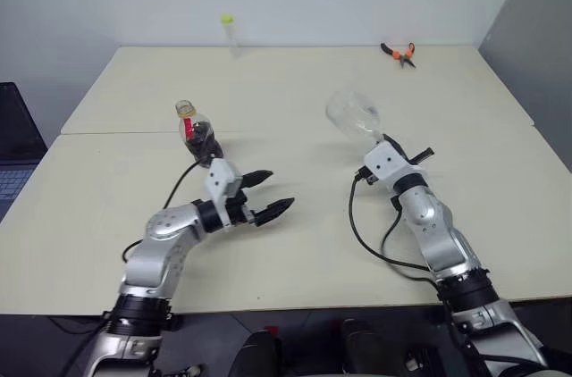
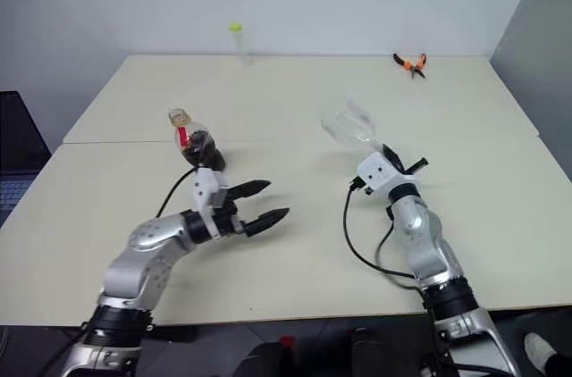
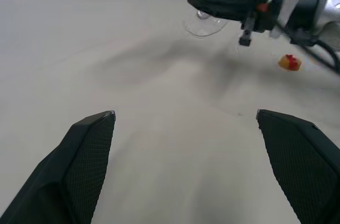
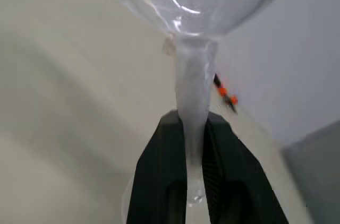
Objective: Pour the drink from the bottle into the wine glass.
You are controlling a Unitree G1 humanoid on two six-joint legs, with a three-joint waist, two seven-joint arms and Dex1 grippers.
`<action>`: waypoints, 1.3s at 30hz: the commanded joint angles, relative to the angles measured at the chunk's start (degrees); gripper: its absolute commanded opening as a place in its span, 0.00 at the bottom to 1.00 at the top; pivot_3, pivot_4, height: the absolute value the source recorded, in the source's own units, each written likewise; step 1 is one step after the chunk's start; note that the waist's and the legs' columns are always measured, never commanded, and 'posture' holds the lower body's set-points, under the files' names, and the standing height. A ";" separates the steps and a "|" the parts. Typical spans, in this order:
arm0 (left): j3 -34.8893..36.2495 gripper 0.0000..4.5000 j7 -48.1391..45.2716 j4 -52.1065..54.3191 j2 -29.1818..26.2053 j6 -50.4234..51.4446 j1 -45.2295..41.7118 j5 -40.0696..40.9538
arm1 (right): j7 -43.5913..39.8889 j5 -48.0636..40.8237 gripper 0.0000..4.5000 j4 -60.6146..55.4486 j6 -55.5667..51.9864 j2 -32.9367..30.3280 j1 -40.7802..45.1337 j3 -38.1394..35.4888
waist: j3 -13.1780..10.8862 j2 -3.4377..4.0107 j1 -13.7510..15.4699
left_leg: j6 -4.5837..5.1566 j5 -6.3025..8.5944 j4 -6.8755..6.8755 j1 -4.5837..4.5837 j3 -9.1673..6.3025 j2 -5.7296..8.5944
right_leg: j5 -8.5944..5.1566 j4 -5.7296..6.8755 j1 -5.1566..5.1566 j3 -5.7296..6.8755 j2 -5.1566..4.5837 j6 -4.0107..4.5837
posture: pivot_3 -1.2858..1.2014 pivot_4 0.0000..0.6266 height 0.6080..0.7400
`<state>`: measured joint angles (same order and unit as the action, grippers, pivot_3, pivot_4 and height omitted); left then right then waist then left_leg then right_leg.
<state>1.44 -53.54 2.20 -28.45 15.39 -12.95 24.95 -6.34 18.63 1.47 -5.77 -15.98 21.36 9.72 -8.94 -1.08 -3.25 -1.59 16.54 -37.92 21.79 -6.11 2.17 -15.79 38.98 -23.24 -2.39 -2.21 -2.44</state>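
Observation:
The bottle [image 1: 198,133] stands upright on the table, left of centre, with the dark drink [image 1: 205,142] in its lower body and a red label at the neck. Just in front of it and slightly right, my left gripper [image 1: 279,190] is open and holds nothing; its fingers [image 3: 87,155] are spread wide over bare table. My right gripper [image 1: 382,152] is shut on the thin stem [image 4: 194,91] of the wine glass [image 1: 353,115]. The glass is tilted, with its clear, empty bowl pointing away and to the left.
Orange-handled pliers [image 1: 399,53] lie at the far right of the table. A slim clear tube with a yellow-green top [image 1: 229,33] stands at the far edge. A small yellow and red cap-like piece [image 3: 289,62] lies on the table. A laptop [image 1: 13,158] sits at the left.

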 commanded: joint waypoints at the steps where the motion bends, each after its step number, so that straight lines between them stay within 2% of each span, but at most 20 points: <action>1: 3.22 1.00 -1.47 4.07 -2.32 1.32 1.34 3.07 | -5.87 -10.44 0.03 -3.20 3.79 3.18 -2.39 -1.76 | -0.01 0.01 0.08 | 0.01 0.01 0.00 -0.01 0.00 0.02 | 0.00 -0.01 0.00 0.02 0.00 0.00 | 0.52 0.24 1.00; 6: 6.64 1.00 -0.78 6.16 -4.19 4.35 1.10 6.38 | -9.56 -19.36 0.03 5.35 9.64 10.40 -1.46 -2.77 | -0.07 0.07 0.45 | 0.01 0.00 -0.05 0.01 0.00 0.11 | 0.00 -0.01 0.01 0.02 0.01 0.00 | 0.52 0.24 1.00; 10: 8.26 1.00 -1.04 7.71 -5.58 6.41 0.92 8.37 | -11.55 -20.66 0.03 15.73 16.12 13.61 3.65 -2.73 | -0.12 0.15 0.22 | -0.01 0.00 -0.02 -0.02 0.00 0.09 | 0.00 0.00 -0.01 0.02 0.02 0.00 | 0.52 0.24 1.00; 19: 10.46 1.00 -0.42 10.06 -6.81 8.83 0.18 11.51 | -12.82 -20.96 0.03 33.92 25.95 14.77 12.09 -4.54 | -0.12 0.16 0.14 | -0.22 -0.12 -0.01 -0.01 0.01 0.09 | 0.00 0.00 -0.03 0.01 0.03 0.00 | 0.52 0.24 1.00; 24: 11.53 1.00 0.28 11.97 -7.99 11.20 -1.58 13.83 | -15.81 -21.49 0.03 38.09 27.98 15.25 11.99 -4.54 | -0.12 0.16 0.04 | -0.22 -0.12 -0.02 0.00 0.02 0.09 | 0.00 0.00 -0.04 0.00 0.02 0.00 | 0.52 0.24 1.00; 30: 10.33 1.00 -0.63 12.23 -9.40 9.98 -2.00 12.27 | -16.38 -21.34 0.03 40.02 28.82 15.33 11.30 -4.73 | -0.12 0.17 -0.07 | -0.22 -0.13 0.01 -0.03 0.04 0.07 | 0.00 0.01 -0.04 -0.03 0.04 0.00 | 0.52 0.24 1.00; 31: 10.27 1.00 -0.64 12.25 -9.38 9.88 -2.14 12.18 | -16.90 -21.54 0.20 39.93 28.51 15.32 11.14 -4.66 | -0.12 0.17 -0.07 | -0.22 -0.13 0.00 -0.03 0.02 0.07 | 0.00 0.01 -0.04 -0.02 0.03 0.00 | 0.52 0.24 1.00; 32: 10.21 1.00 -0.60 12.28 -9.36 9.88 -2.36 12.12 | -17.32 -21.49 0.25 39.74 28.24 15.22 11.02 -4.47 | -0.12 0.17 -0.07 | -0.22 -0.13 0.01 -0.03 0.02 0.07 | 0.00 0.01 -0.04 -0.02 0.03 0.00 | 0.52 0.24 1.00; 39: 9.69 1.00 -0.21 13.11 -9.14 10.38 -4.87 12.06 | -17.30 -19.69 0.80 38.77 26.71 14.33 10.62 -3.62 | -0.12 0.17 -0.06 | -0.22 -0.13 0.00 -0.02 0.02 0.07 | 0.00 0.01 -0.04 -0.02 0.03 0.01 | 0.52 0.24 1.00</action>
<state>11.09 -53.88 12.95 -36.91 26.00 -16.59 36.77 -23.64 -1.32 41.78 20.98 -1.58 32.08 5.81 -9.07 -0.90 -3.31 -1.82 16.42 -37.92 21.77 -6.09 2.25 -15.79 38.98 -23.28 -2.40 -2.17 -2.44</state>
